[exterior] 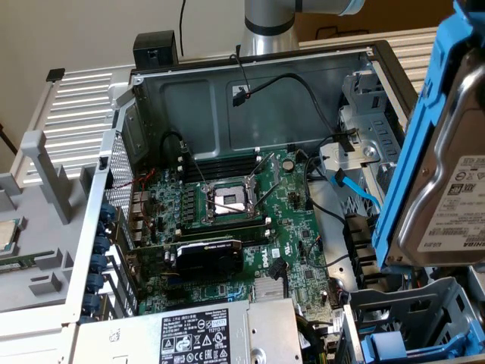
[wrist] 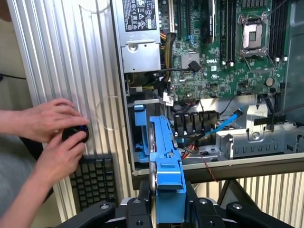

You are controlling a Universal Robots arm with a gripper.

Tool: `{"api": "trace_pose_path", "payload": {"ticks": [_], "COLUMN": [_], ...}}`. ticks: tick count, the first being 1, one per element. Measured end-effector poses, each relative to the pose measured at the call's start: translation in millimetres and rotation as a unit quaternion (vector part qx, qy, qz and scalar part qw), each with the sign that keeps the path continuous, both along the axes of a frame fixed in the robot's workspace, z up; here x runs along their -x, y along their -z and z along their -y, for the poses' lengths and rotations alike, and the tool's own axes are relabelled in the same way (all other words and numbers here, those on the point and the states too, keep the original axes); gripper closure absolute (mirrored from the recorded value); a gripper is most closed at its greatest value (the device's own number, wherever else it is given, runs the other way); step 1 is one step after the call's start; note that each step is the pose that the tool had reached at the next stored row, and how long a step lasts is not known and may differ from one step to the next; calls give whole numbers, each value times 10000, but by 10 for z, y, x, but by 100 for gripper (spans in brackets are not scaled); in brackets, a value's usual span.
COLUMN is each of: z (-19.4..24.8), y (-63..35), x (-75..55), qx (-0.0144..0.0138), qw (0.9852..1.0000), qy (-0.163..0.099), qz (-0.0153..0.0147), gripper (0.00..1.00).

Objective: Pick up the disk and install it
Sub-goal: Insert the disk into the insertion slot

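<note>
While the gripper (wrist: 167, 209) is clamping the disk (wrist: 166, 156) edge-on between its fingers, we are holding the disk out ahead of the tool, over the open computer case (exterior: 227, 106) and touching nothing in it. The drive bay (wrist: 137, 142) is sitting just beyond the disk's far end and a little to one side of it.

We are judging the main risk to be misalignment. The disk is looking tilted against the bay, so a rail could be catching on the bay's wall and jamming. The blue cable (wrist: 223, 124) and the dark wires near it are lying loose, off to the side of the tool, and could be snagging a corner. With the grip sitting at one end, any knock could be pivoting the disk between the fingers. A person's hands (wrist: 57, 128) are working on a small black object to the other side of the tool, outside the case.

The disk (exterior: 447, 205) is showing a silver-grey metal body, a white barcoded label and bright blue rails along its edges.
</note>
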State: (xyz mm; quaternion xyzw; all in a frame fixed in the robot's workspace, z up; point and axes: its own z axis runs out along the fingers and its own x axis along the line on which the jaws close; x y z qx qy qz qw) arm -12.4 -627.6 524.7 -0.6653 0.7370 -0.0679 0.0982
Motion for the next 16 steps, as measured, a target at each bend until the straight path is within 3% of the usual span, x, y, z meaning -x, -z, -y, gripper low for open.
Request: {"api": "trace_pose_path", "payload": {"ticks": [16], "z": [38], "y": [291], "x": [-1], "qx": [-3], "qw": [10000], "qy": [19], "qz": [1], "gripper": [63]}}
